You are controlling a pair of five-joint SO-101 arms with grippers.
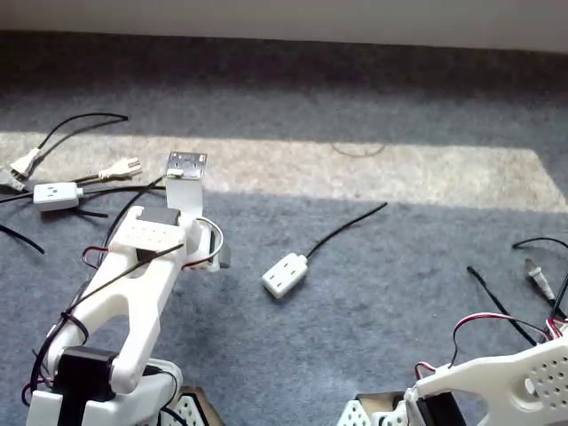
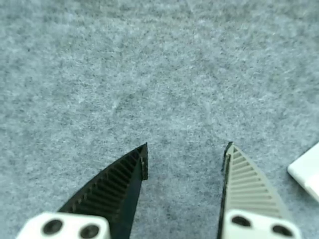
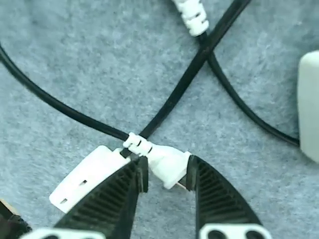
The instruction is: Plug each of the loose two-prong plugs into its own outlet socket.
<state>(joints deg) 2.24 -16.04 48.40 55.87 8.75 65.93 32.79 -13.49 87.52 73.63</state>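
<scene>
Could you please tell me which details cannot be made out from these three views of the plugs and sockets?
Left wrist view: a white object beside the open left tool is cut off by the frame edge, so unidentifiable.
Right wrist view: a white block is likewise cut off; the plug in the right tool has its prongs mostly hidden by the tool.
High view: the far-left plug is too small to show its prongs.

A grey-blue, short-pile carpet (image 1: 399,293) covers the whole surface. A broad band of sunlight (image 1: 373,173) lies across its far half, turning the pile pale beige there. Beyond the band the carpet lies in deep shadow, up to a pale wall (image 1: 355,18) running along the far edge.
</scene>
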